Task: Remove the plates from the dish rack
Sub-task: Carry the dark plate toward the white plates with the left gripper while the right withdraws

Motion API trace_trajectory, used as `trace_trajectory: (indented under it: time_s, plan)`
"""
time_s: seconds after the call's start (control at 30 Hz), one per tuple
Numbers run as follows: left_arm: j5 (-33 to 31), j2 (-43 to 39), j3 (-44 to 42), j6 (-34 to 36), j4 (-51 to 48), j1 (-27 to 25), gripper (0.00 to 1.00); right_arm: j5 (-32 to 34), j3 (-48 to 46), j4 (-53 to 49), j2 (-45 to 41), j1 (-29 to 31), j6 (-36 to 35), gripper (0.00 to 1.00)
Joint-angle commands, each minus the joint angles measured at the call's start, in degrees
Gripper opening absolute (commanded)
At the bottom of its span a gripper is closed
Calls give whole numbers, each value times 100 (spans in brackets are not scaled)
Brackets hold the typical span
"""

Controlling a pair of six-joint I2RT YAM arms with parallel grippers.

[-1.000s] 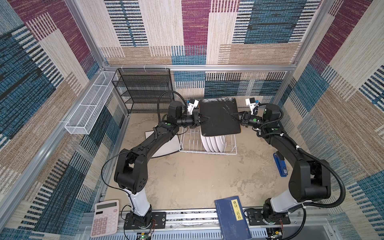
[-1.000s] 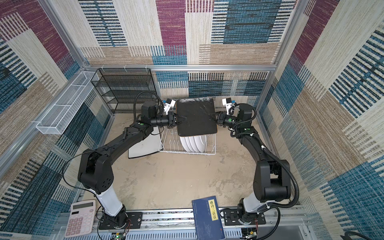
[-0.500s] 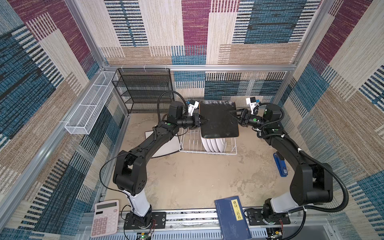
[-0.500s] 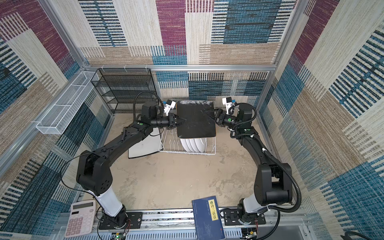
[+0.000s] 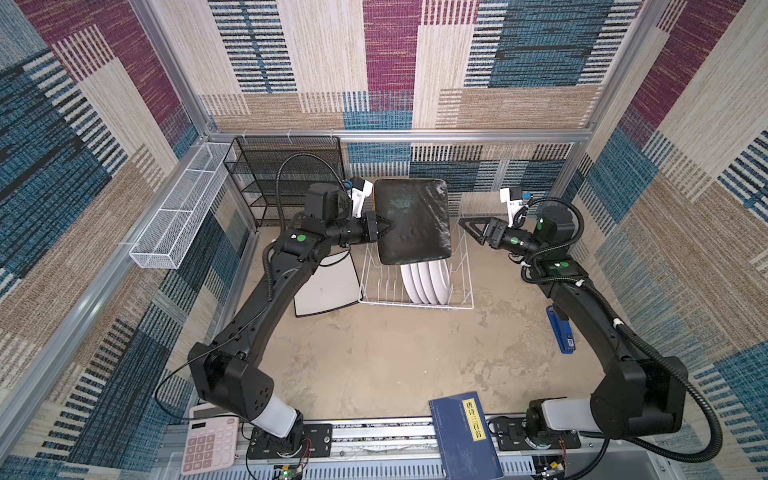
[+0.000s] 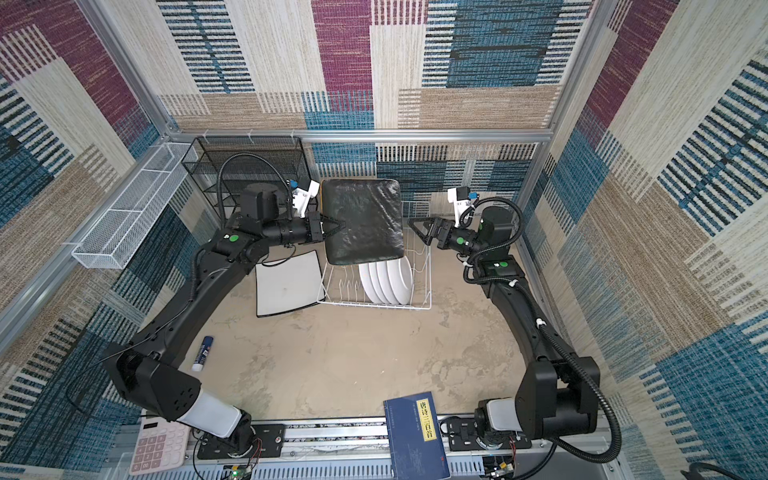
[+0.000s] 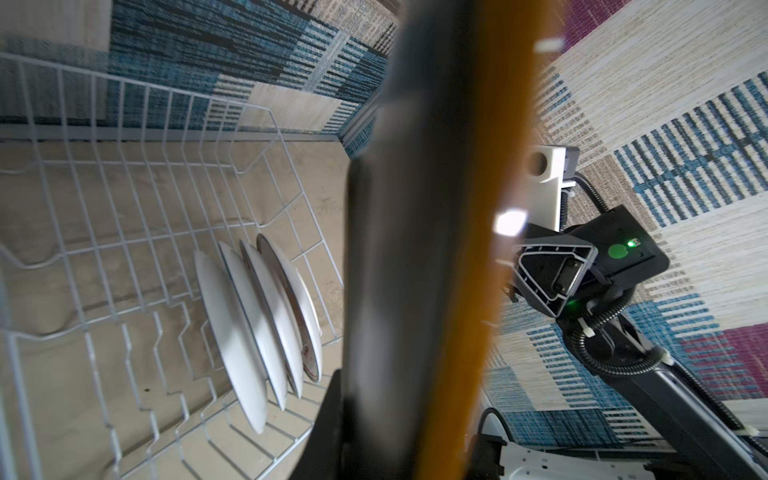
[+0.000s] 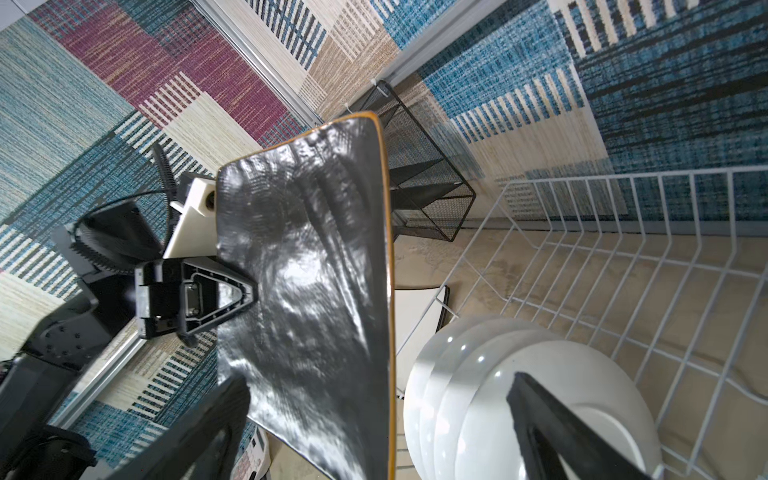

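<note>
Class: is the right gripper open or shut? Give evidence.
Open. The right gripper jaws stand wide apart, clear of the black plate, which the left gripper grips.

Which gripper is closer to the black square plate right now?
Left. The left gripper is clamped on the black square plate at its edge, holding it above the dish rack; the right gripper is open, clear of the opposite edge.

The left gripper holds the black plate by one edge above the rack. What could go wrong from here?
1. The black square plate hangs from the left gripper by one edge only, while the right gripper stands open and apart from it. The plate may tilt or slip.
2. The round white plates stand in the dish rack below it. A fall could strike them.
</note>
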Motion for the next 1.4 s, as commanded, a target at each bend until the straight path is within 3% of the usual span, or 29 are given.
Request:
trace_trajectory:
  time_s: [0.0,0.43,0.63,0.93,1.37]
  plan:
    - [-711,-305,340,866,-723,119,0,329,70,-39,-98,277,-655,99]
    - [-2242,-1185,484,1296,-2203,841,0,967,55,-323,-112,1476,-2366,99]
    - [-2723,-1246,336,1176,-2443,1259,0,1105,84,-582,-69,1718,-2668,99]
    - [-2168,-875,144,1212,-2506,2092,0,1173,78,-807,-22,1783,-2679,99]
    - [-596,-215,-740,1589,-1828,2866,0,1109,64,-890,133,1834,-2702,99]
